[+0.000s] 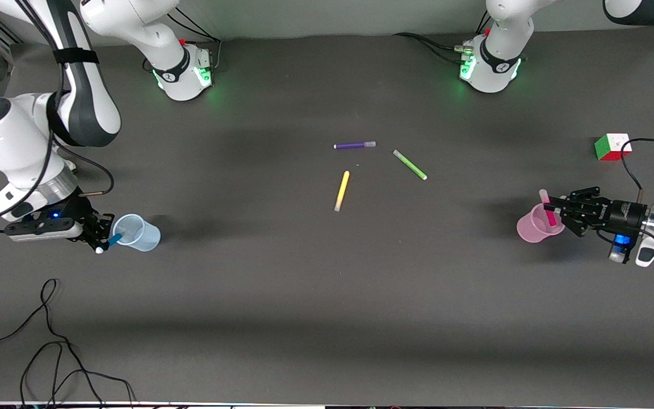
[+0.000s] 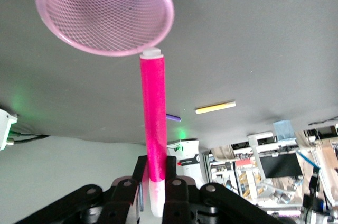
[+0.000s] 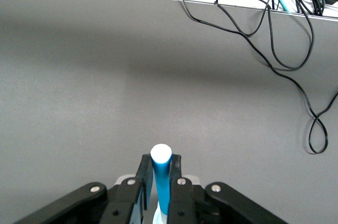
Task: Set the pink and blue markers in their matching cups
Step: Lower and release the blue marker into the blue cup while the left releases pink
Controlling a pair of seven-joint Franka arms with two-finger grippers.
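My left gripper (image 1: 555,211) is shut on the pink marker (image 1: 548,209), right at the mouth of the light pink cup (image 1: 534,226) near the left arm's end of the table. In the left wrist view the fingers (image 2: 157,174) clamp the marker (image 2: 153,113) near its pale end. Its other end reaches the rim of the pink cup (image 2: 105,12), whose mouth faces the gripper. My right gripper (image 1: 101,240) is shut on the blue marker (image 1: 114,239) at the rim of the pale blue cup (image 1: 139,232). The right wrist view shows that marker (image 3: 162,182) between the fingers.
Purple (image 1: 354,145), green (image 1: 410,165) and yellow (image 1: 342,191) markers lie mid-table. A colour cube (image 1: 612,146) sits near the left arm's end. A loose black cable (image 1: 49,341) lies near the table's front edge at the right arm's end.
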